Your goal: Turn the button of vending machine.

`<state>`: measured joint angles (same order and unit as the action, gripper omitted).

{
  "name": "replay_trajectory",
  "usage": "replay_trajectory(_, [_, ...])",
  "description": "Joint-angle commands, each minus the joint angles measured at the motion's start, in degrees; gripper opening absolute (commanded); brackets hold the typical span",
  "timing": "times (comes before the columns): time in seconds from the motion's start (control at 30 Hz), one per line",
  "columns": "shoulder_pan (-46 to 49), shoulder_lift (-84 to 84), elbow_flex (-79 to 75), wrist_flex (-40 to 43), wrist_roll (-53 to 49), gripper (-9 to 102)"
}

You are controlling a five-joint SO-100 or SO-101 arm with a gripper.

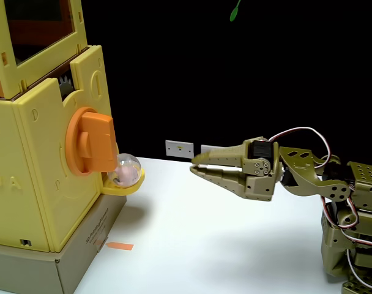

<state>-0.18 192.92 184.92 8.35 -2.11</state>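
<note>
I see my tool [194, 165] nearly clenched and empty, well right of the button [91, 143] on the vending machine [45, 177] at left, whose rigid plastic bar looks like the place to pinch, with open desk [192, 239] between and a capsule [126, 169] just below.

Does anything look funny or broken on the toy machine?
Nothing looks broken. A clear capsule ball already sits in the yellow tray under the orange button, while the tool hovers apart from it.
</note>
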Motion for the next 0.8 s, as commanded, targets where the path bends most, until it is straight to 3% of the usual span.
replay_trajectory(0.0, [0.6,4.5,9.1,8.2,2.5,0])
replay_trajectory(0.77, [1.4,10.2,6.0,39.7,6.3,1])
